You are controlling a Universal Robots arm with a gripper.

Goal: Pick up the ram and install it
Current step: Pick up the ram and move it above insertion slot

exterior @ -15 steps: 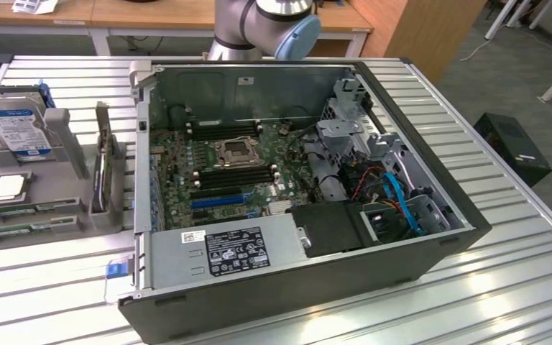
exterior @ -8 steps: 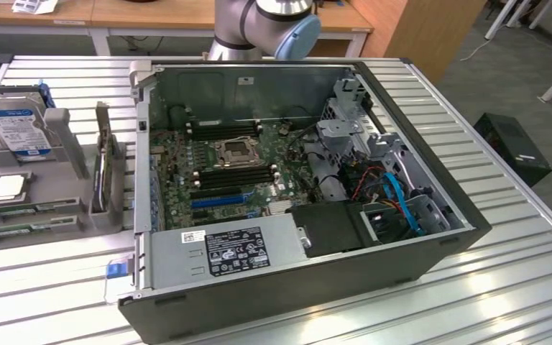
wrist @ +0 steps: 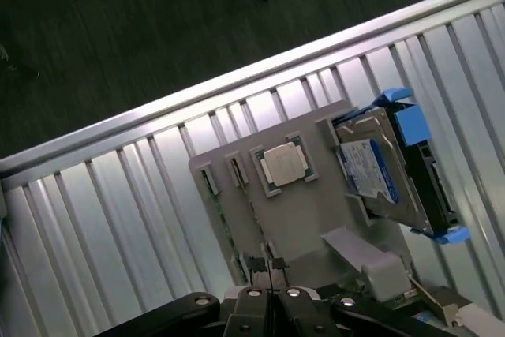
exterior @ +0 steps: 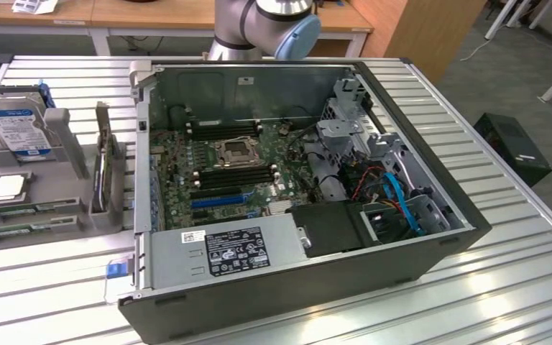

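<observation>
The ram (exterior: 15,211) is a thin green stick lying along the front of a grey parts holder (exterior: 65,129) at the exterior view's left. In the wrist view the ram (wrist: 226,230) runs as a dim green strip along the holder's (wrist: 316,211) edge. My gripper (wrist: 268,272) hangs above that holder with its black fingers pressed together and nothing between them, high above the ram and well apart from it. Black memory slots (exterior: 233,176) flank the processor socket (exterior: 233,151) on the motherboard inside the open computer case (exterior: 430,208).
The holder also carries a hard drive (wrist: 379,171) in a blue frame, a loose processor (wrist: 284,165) and an upright card (exterior: 103,169). The case holds a power supply (exterior: 228,248) and blue cables (exterior: 401,198). The slatted metal table (exterior: 506,287) ends at a rail (wrist: 158,112).
</observation>
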